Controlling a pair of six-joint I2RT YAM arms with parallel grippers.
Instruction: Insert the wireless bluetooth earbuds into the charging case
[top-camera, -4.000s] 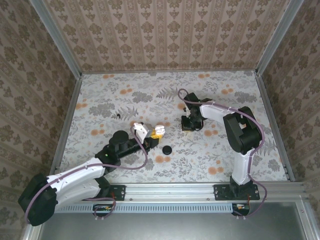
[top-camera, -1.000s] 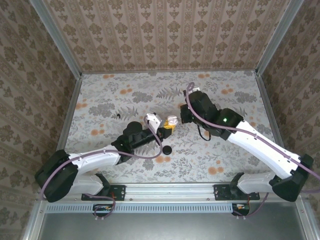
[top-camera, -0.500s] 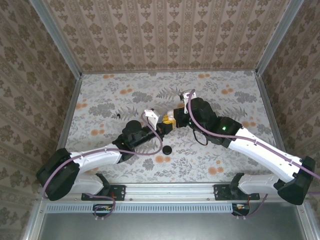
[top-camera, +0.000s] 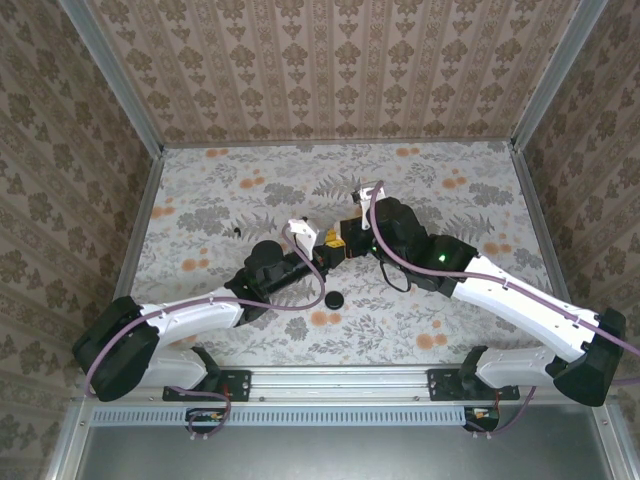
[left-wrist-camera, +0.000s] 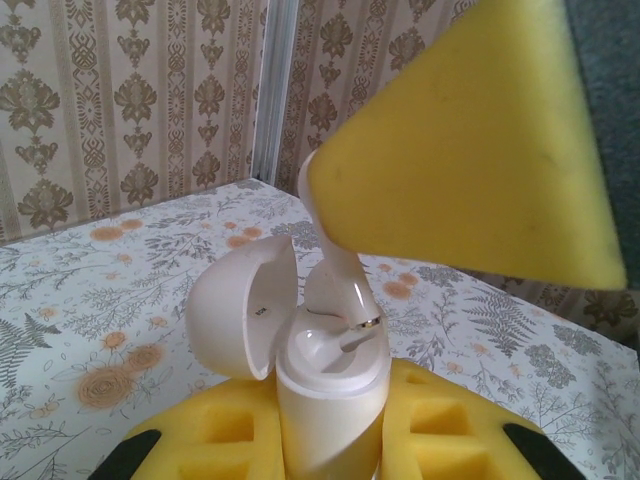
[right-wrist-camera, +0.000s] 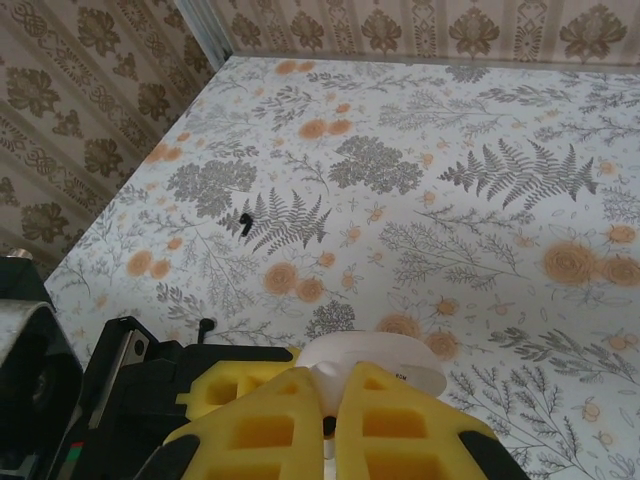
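My left gripper (top-camera: 320, 247) (left-wrist-camera: 330, 440) is shut on the charging case (left-wrist-camera: 330, 400), a small white box held upright between its yellow foam pads, with the lid (left-wrist-camera: 245, 310) swung open to the left. My right gripper (top-camera: 347, 238) (right-wrist-camera: 327, 420) is shut on one white earbud (left-wrist-camera: 337, 268) (right-wrist-camera: 329, 376). The earbud's stem reaches down into the case's open top. From the right wrist the case (right-wrist-camera: 385, 358) shows just under the pinched fingers. A yellow right fingertip (left-wrist-camera: 470, 150) hangs over the case. No second earbud is visible.
A black round disc (top-camera: 334, 299) lies on the flowered table (top-camera: 440, 310) just near of the two grippers. A tiny black piece (top-camera: 236, 231) (right-wrist-camera: 243, 222) lies to the left. Patterned walls with metal corner posts close in the table.
The right arm rose from the table and met the left gripper. In the last half second it edged closer, bringing the earbud onto the open case.
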